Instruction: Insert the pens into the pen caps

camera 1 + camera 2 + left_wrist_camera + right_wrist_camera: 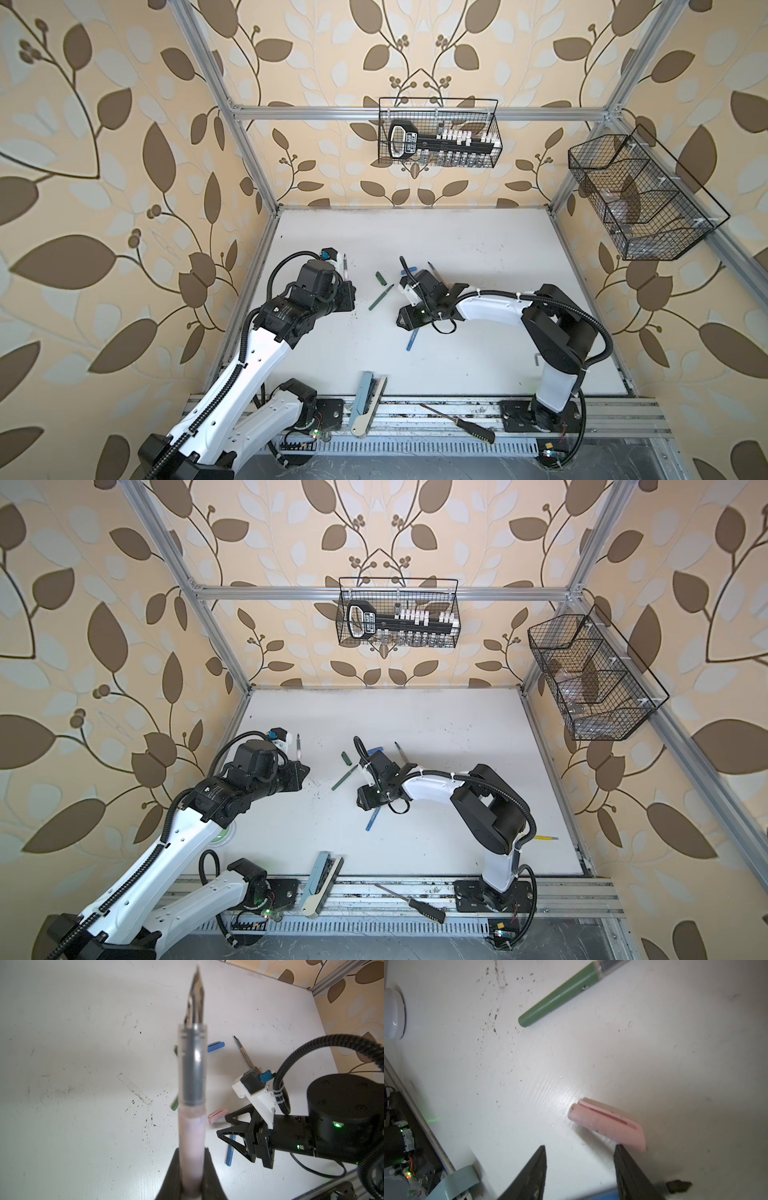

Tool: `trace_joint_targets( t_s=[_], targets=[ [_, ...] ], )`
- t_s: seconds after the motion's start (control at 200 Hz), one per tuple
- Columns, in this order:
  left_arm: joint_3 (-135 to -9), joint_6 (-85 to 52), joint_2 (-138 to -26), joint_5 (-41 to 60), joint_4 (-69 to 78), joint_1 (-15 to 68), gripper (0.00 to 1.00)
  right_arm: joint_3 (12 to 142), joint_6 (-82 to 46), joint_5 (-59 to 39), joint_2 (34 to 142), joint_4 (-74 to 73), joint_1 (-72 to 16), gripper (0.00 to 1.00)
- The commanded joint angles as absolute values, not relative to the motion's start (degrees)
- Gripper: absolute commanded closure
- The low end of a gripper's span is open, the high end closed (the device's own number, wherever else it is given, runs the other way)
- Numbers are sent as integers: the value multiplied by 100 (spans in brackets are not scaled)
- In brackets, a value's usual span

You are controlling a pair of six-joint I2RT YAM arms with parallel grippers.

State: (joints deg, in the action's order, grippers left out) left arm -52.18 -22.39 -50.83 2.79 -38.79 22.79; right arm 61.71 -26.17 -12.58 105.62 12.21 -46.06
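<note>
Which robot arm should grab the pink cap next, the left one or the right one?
Right. The right gripper is open, and the pink cap lies on the table right in front of it. The left gripper is shut on the pink pen, so it is busy.

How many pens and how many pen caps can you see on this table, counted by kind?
Pens: 4 (pink pen, green pen, blue pen, tan pen)
Pen caps: 3 (green cap, blue cap, pink cap); no tan cap shows in any view
Total: 7
</note>
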Motion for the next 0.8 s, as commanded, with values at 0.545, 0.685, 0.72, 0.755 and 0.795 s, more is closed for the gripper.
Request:
trace_joint_targets(
  t_s=[0.545,0.685,0.72,0.755,0.795],
  targets=[
    [-4913,-1970,-4873,670,-3386,2250,89,7088,-2620,-1225,11228,1569,-4460,51],
    [-4640,-1881,-4852,1141,-2930,2250,90,7236,-2628,-1093,11282,1739,-4364,55],
    [-4609,-1881,-4862,1202,-2862,2250,90,7272,-2637,-1124,11326,1749,-4344,56],
    [-4582,-1883,-4882,1219,-2831,2251,90,7306,-2654,-1155,11368,1748,-4327,57],
    [-4543,-1882,-4894,1244,-2782,2250,90,7335,-2678,-1192,11408,1727,-4316,58]
  ],
)
